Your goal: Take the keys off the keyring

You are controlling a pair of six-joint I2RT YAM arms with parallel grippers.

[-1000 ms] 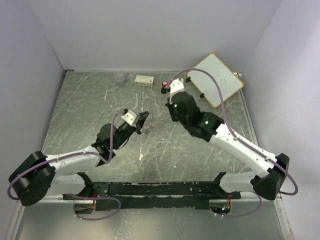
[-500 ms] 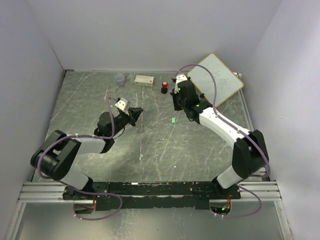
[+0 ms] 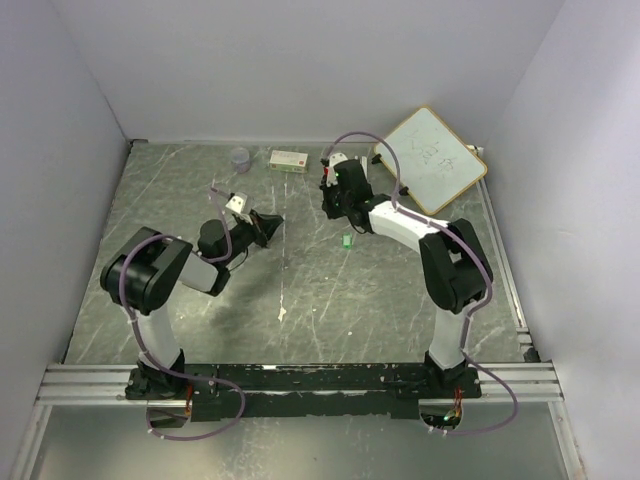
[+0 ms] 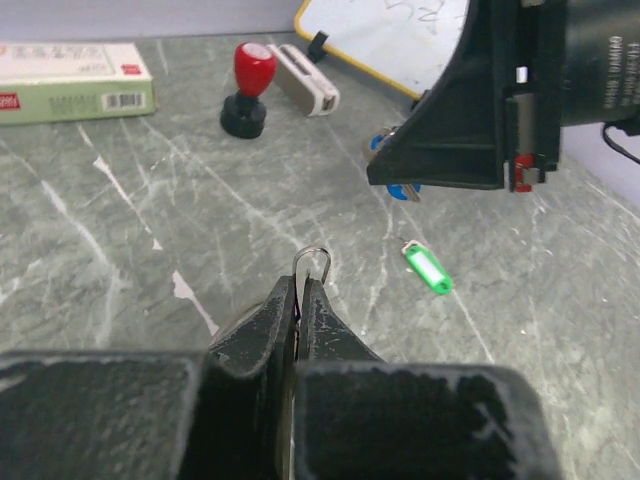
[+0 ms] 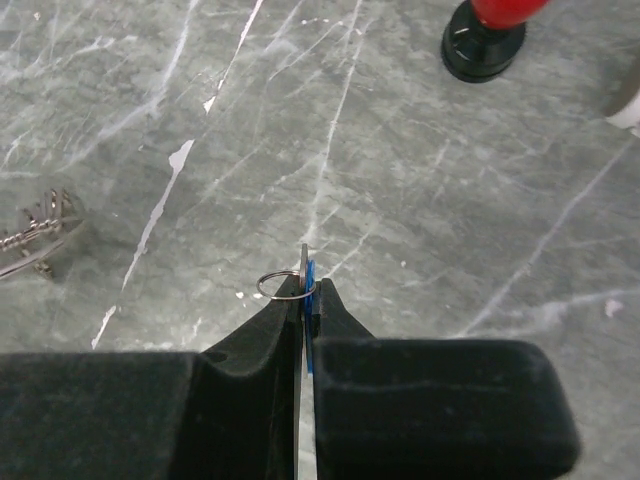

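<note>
Silver wire ring (image 4: 312, 262): gripped by the left fingers (image 4: 288, 305), which are clenched on it. It is held above the desk (image 4: 120, 230), left of centre.
Blue key (image 5: 310, 285): pinched edge-on in the clenched right fingers (image 5: 290, 320), right of centre and farther back. A small ring (image 5: 279, 286) is seen threaded on it.
Green key (image 4: 428, 272): laid flat on the desk, apart from both pairs of fingers, to the right of both and a little nearer.
Axes: only a narrow upright arc of the wire ring is shown past the left tips. The blue key's length is judged to run along the right fingers, its small ring jutting left of the tips. The green key's long axis is judged roughly near-to-far from above, though it is too small to be sure.
Handling: all pieces are judged very light and stiff. The wire is thin, springy and likely slippery, and the plastic heads are easily twisted out of a pinch.
Hold: the keys are best taken across the flat plastic heads, and the wire clamped squarely across its loop.
Wire coil (image 5: 35, 228): a bundle of loops held up in the left fingers. What it is cannot be told.
</note>
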